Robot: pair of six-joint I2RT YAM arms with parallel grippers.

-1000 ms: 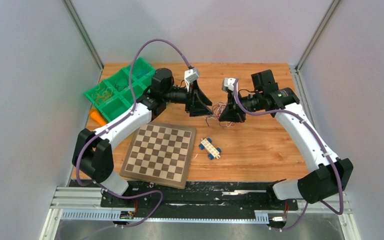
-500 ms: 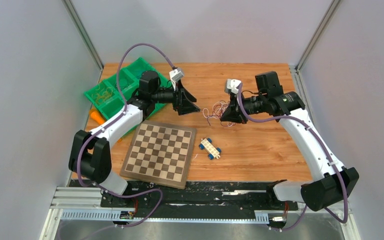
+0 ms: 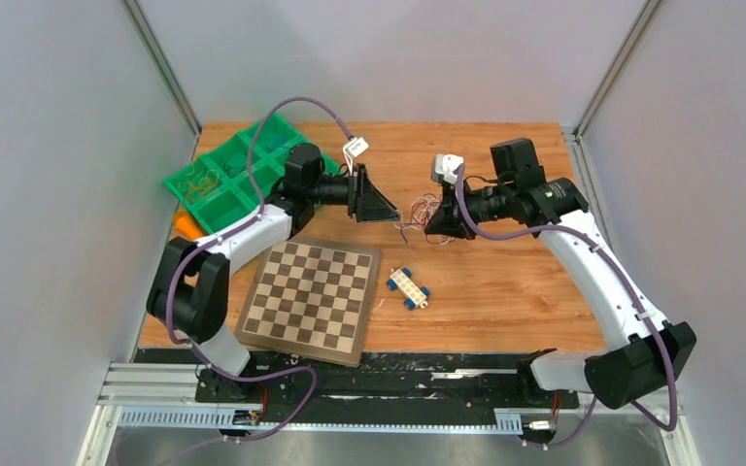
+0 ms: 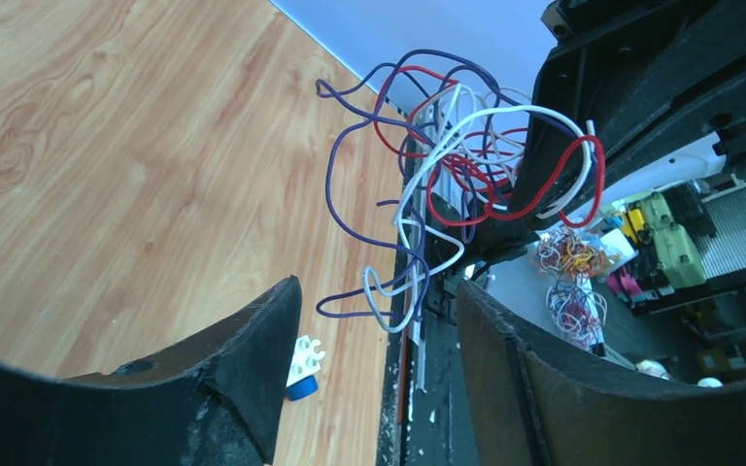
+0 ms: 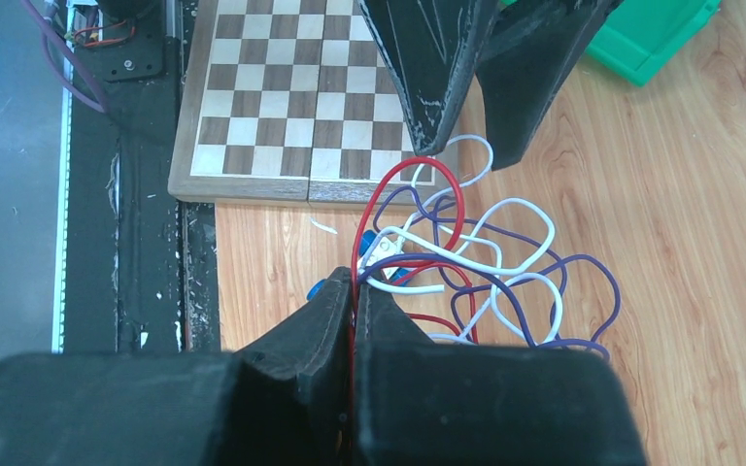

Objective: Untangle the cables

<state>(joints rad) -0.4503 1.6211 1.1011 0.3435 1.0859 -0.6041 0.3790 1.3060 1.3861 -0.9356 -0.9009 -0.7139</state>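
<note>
The cables (image 3: 416, 216) are a loose tangle of red, white and purple wires hanging well above the table's middle. My right gripper (image 3: 439, 226) is shut on a red strand, which runs down between its closed fingertips (image 5: 355, 296); the other loops (image 5: 491, 262) spill out in front of it. My left gripper (image 3: 389, 209) faces the tangle from the left and is open. In the left wrist view a purple and a white loop (image 4: 389, 306) dangle level with the gap between its tips (image 4: 379, 286), touching neither finger. Its fingers (image 5: 432, 87) show at the top of the right wrist view.
A chessboard (image 3: 311, 296) lies at the front left. A white toy car with blue wheels (image 3: 408, 287) sits beside it, under the tangle. A green compartment bin (image 3: 223, 175) stands at the back left, with an orange object (image 3: 187, 225) next to it.
The left gripper drew back to the left and widened, then came right again up to the tangle. The right gripper kept its hold on the red strand and barely moved.
</note>
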